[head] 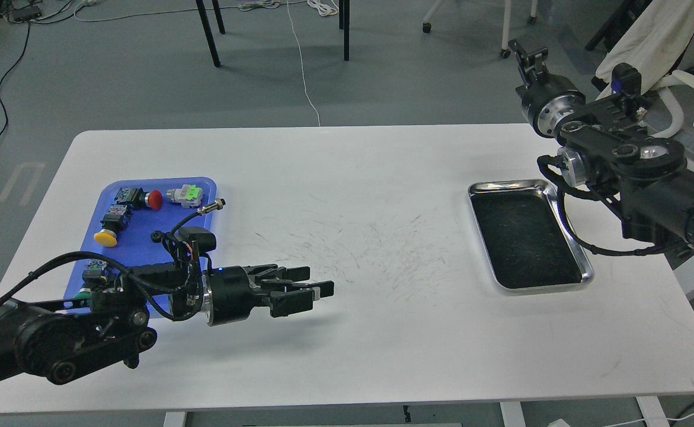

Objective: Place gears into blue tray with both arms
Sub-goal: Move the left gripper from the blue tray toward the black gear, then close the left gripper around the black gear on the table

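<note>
My left gripper (316, 283) reaches from the lower left, low over the white table, to the right of the blue tray (145, 228). Its fingers (294, 273) stand apart, so it is open. No gear shows; the spot under the fingertips is covered by the gripper. My right gripper (529, 52) is raised past the table's far right corner, small and dark, and its fingers cannot be told apart.
The blue tray holds push-button switches with a red cap (154, 199), a green cap (191, 193) and a yellow cap (105, 238). A shiny silver tray (562, 204) with a dark bottom lies at the right. Scuff marks cover the table's middle.
</note>
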`<act>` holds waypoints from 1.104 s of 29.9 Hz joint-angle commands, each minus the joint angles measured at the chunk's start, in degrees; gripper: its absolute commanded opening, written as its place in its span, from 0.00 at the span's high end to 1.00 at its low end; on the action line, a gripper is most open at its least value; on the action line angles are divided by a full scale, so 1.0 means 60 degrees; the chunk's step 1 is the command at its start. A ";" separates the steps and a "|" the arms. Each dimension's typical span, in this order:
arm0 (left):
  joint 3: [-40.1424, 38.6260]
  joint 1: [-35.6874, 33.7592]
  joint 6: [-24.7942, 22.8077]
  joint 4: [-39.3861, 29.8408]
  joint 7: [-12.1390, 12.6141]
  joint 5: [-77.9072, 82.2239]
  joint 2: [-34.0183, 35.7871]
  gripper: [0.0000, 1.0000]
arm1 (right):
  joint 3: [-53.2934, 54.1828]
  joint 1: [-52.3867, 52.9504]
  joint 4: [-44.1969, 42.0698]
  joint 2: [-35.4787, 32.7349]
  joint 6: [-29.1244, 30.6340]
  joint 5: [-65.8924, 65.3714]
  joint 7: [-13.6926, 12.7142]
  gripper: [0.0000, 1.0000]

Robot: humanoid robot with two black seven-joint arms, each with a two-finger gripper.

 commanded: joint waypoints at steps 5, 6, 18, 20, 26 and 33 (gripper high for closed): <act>-0.0063 -0.0648 -0.0141 -0.0135 0.0002 0.2402 0.0822 0.21 | -0.0028 -0.0060 -0.0053 -0.0001 0.0013 -0.0191 0.0003 0.07; -0.0048 -0.0721 -0.0155 -0.0296 0.0002 0.2592 0.0910 0.21 | -0.0028 -0.0060 -0.0053 -0.0001 -0.0002 -0.0220 0.0003 0.07; -0.0063 -0.0941 -0.0229 -0.0840 0.0002 0.4190 0.0912 0.21 | -0.0042 -0.0133 -0.0038 -0.0001 -0.0002 -0.0235 0.0003 0.07; -0.0033 -0.1015 -0.0243 -0.0767 0.0002 0.4293 0.0678 0.21 | -0.0042 -0.0162 -0.0038 -0.0001 -0.0017 -0.0250 0.0003 0.07; 0.0054 -0.1263 -0.0316 -0.0694 0.0002 0.4733 0.0545 0.21 | -0.0042 -0.0162 -0.0053 -0.0001 -0.0031 -0.0440 0.0003 0.07; 0.0581 -0.1366 -0.0434 -0.0461 0.0002 0.5712 0.0384 0.21 | -0.0042 -0.0279 -0.0053 0.0013 -0.0031 -0.0455 0.0003 0.07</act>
